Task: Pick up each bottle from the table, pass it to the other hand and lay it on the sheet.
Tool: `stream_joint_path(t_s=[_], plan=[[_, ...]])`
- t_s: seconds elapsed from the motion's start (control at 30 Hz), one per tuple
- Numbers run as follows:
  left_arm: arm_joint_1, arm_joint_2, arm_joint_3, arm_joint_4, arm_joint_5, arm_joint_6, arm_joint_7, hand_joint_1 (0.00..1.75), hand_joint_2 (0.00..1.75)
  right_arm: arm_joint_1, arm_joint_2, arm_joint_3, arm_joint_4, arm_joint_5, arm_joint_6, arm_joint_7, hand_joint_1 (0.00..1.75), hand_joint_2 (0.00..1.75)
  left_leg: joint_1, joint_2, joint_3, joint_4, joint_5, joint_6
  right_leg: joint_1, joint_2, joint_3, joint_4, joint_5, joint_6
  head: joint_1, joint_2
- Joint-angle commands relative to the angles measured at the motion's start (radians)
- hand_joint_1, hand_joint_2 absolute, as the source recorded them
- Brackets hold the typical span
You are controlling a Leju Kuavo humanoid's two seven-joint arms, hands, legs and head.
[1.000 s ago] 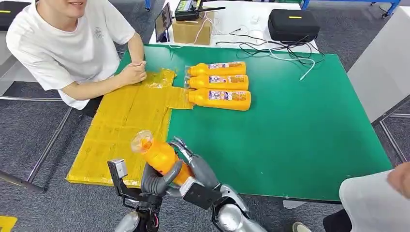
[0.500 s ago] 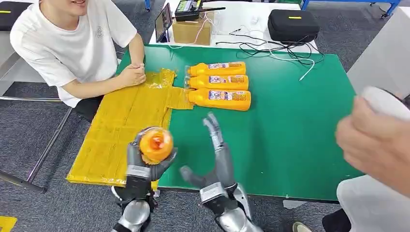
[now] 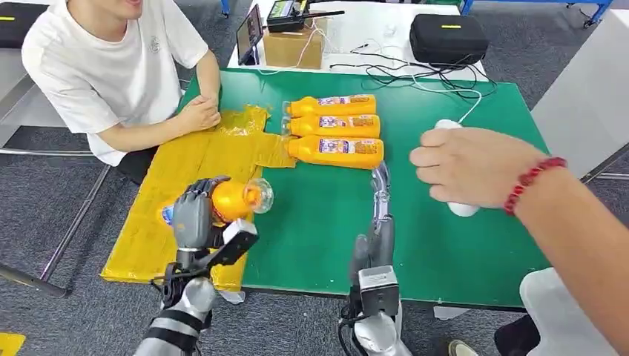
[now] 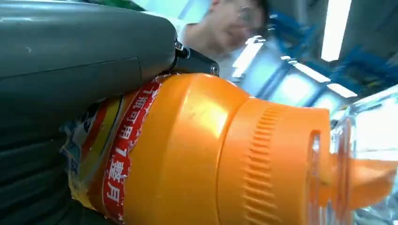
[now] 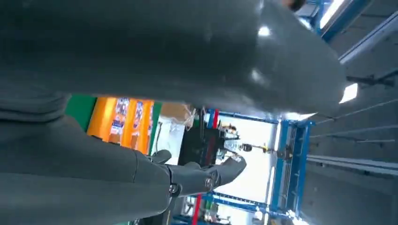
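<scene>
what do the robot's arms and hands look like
Both arms are silver metal with ribbed segments near the wrists. The left hand and right hand have dark grey fingers. Each wrist carries a black boxy block with a pale panel, and thin black cables run along the forearms.

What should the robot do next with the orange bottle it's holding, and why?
Probably lower the left hand and lay the bottle down on the yellow sheet. The hand already grips it above the sheet, and the right hand holds nothing, so the pass looks done.
</scene>
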Motion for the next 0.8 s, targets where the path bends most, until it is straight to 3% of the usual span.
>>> stream_joint_path(t_s=[0.03, 0.2, 0.4, 0.47, 0.5, 0.53, 0.7, 0.8], plan=[[-0.261, 0.097, 0.041, 0.511, -0.193, -0.002, 0.184, 1.75, 1.75, 0.008, 0.013, -0.054, 0.025, -0.024, 0.044, 0.024, 0.0, 0.0, 0.001, -0.003, 0.003, -0.001, 0.001, -0.002, 0.001, -0.003, 0.005, -0.001, 0.0, -0.003, 0.0, 0.0], [-0.321, 0.122, 0.024, 0.674, -0.176, -0.081, 0.239, 1.75, 1.75, 0.021, 0.029, -0.077, 0.037, -0.024, 0.062, 0.026, 0.0, 0.0, 0.001, -0.001, 0.003, -0.001, 0.0, -0.002, 0.001, -0.001, 0.004, 0.0, -0.001, -0.002, 0.0, 0.0], [-0.286, 0.109, 0.021, 0.635, -0.1, -0.182, 0.219, 1.75, 1.75, 0.029, 0.013, -0.085, 0.059, 0.031, 0.065, 0.046, 0.0, 0.0, 0.002, 0.001, 0.004, -0.001, 0.0, -0.002, 0.002, 0.001, 0.005, -0.001, 0.0, -0.002, 0.0, 0.0], [-0.266, 0.1, 0.013, 0.609, -0.041, -0.198, 0.185, 1.36, 1.75, 0.035, 0.018, -0.103, 0.067, 0.038, 0.065, 0.042, 0.0, 0.0, 0.001, 0.002, 0.004, -0.002, 0.0, -0.002, 0.001, 0.001, 0.004, -0.001, 0.0, -0.002, 0.0, 0.0], [-0.261, 0.094, 0.011, 0.606, -0.031, -0.203, 0.178, 0.38, 1.75, 0.037, 0.018, -0.108, 0.069, 0.038, 0.065, 0.042, 0.0, 0.0, 0.001, 0.001, 0.004, -0.002, 0.0, -0.001, 0.0, 0.001, 0.004, -0.001, 0.0, -0.001, 0.0, 0.0], [-0.255, 0.094, -0.01, 0.601, -0.019, -0.232, 0.171, 0.0, 1.75, 0.038, 0.018, -0.111, 0.07, 0.04, 0.072, 0.042, 0.0, 0.0, 0.001, 0.001, 0.005, -0.002, 0.0, -0.002, 0.001, 0.001, 0.005, -0.002, 0.0, -0.002, 0.0, 0.0], [-0.249, 0.089, -0.022, 0.597, -0.009, -0.248, 0.169, 0.0, 1.75, 0.037, 0.014, -0.11, 0.072, 0.049, 0.075, 0.04, 0.0, 0.0, 0.001, 0.001, 0.007, -0.002, 0.0, -0.002, 0.001, 0.001, 0.008, -0.002, 0.0, -0.002, 0.0, 0.0], [-0.236, 0.094, -0.097, 0.582, 0.022, -0.336, 0.15, 0.0, 1.75, 0.035, 0.012, -0.113, 0.081, 0.077, 0.078, 0.046, 0.0, 0.0, 0.001, 0.0, 0.008, -0.001, 0.0, -0.002, 0.001, 0.0, 0.009, -0.001, 0.0, -0.002, 0.0, 0.0]])
